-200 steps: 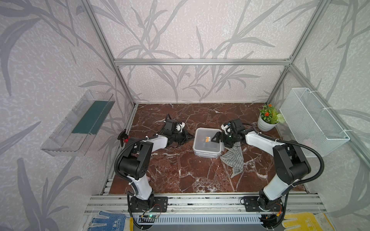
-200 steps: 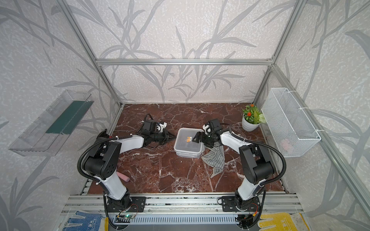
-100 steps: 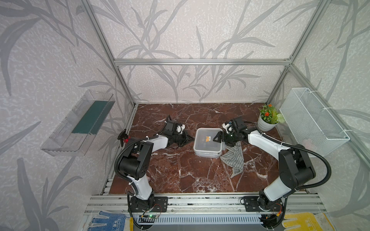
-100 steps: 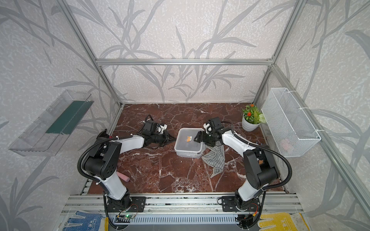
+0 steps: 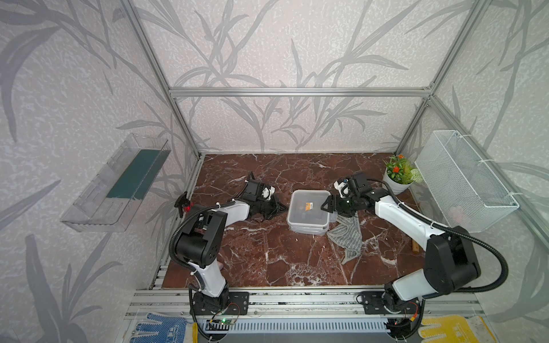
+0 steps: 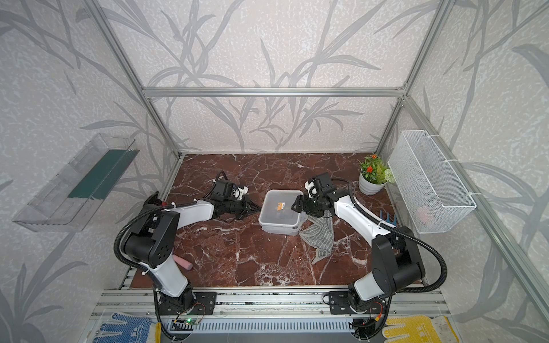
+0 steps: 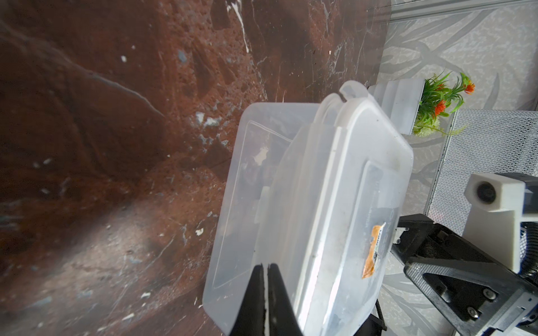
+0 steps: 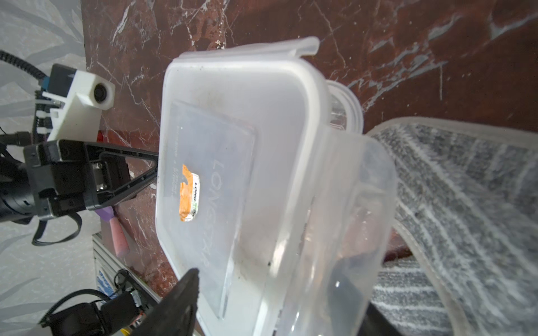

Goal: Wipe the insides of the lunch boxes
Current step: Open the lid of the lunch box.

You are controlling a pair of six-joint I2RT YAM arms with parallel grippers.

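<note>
surface: red marble tabletop [image 5: 267,252] | on it: stacked lunch boxes [image 5: 300,221], striped cloth [image 5: 347,237], potted plant [image 5: 398,176]

Both top views hang high above the 6 o'clock edge, looking down toward 12 o'clock at the whole marble table [image 5: 267,261], with nearly identical framing. The left wrist camera [image 8: 99,93] sits right up close, facing 3 o'clock over the stacked lunch boxes [image 7: 320,189]. The right wrist camera [image 7: 485,192] faces 9 o'clock at the same boxes — each catches the other.
</note>
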